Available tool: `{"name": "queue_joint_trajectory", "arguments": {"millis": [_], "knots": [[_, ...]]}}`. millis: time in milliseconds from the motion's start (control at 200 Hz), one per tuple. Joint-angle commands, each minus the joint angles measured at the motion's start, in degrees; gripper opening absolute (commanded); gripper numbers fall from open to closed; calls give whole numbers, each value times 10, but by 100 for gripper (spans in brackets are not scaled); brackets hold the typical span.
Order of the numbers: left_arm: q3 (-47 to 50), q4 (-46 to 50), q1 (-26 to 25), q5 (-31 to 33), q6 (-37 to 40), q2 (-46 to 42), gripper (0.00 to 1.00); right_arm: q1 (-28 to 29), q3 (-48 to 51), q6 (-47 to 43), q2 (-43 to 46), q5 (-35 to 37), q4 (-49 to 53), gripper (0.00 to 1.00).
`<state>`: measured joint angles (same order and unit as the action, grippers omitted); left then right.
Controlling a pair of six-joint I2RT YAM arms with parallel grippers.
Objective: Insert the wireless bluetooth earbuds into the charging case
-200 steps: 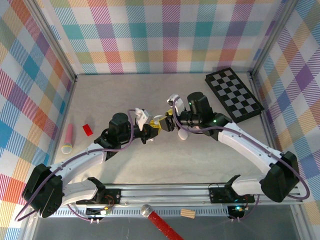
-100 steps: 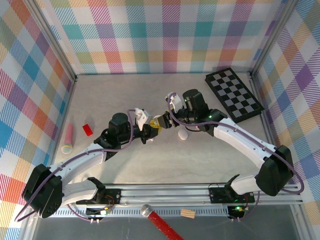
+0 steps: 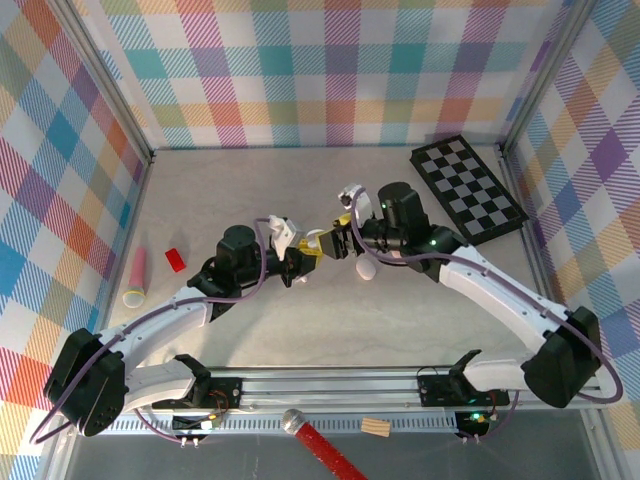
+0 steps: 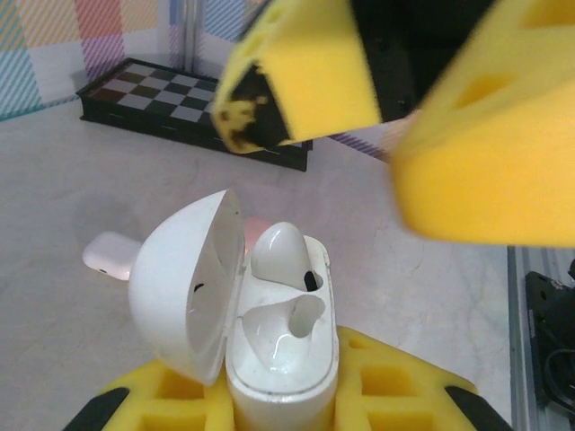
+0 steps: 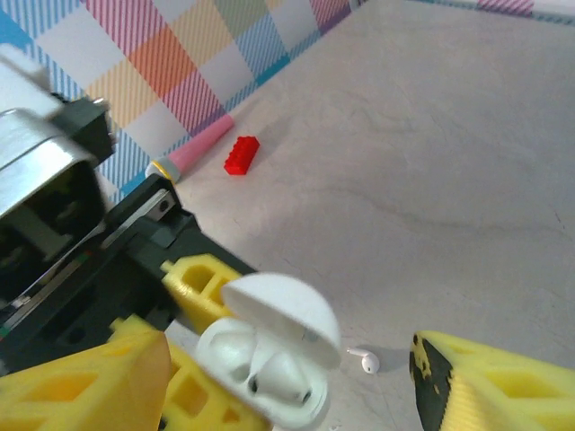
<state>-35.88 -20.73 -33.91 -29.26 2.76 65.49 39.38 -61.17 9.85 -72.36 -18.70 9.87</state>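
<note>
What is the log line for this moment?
left gripper: shut on charging case | lid: open | earbud: in case | right gripper: open over case | second earbud: on table

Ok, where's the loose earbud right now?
The loose earbud lies on the table in the right wrist view, just right of the open charging case.

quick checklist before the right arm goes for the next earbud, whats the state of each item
1. Lid of the charging case open: ok.
2. Left gripper shut on the charging case, holding it upright: ok.
3. Seated earbud pushed fully down in the far slot: cannot tell.
4. Near slot free for the next bud: ok.
5. Right gripper open and carrying nothing: ok.
6. Loose earbud located, lying on the table beside the case: ok.
</note>
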Motion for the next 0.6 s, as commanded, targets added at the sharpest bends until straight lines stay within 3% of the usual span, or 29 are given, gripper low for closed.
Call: {"name": "queue_joint_trajectory", "arguments": {"millis": [0, 170, 595], "knots": [[13, -38, 23, 8, 3, -16, 0, -10, 38, 45, 28, 33, -62, 71], [41, -52, 55, 39, -25, -61, 0, -28, 47, 108, 8, 119, -23, 70], [52, 40, 77, 112, -17, -206, 0, 23, 29, 300, -172, 64, -44, 58]]}}
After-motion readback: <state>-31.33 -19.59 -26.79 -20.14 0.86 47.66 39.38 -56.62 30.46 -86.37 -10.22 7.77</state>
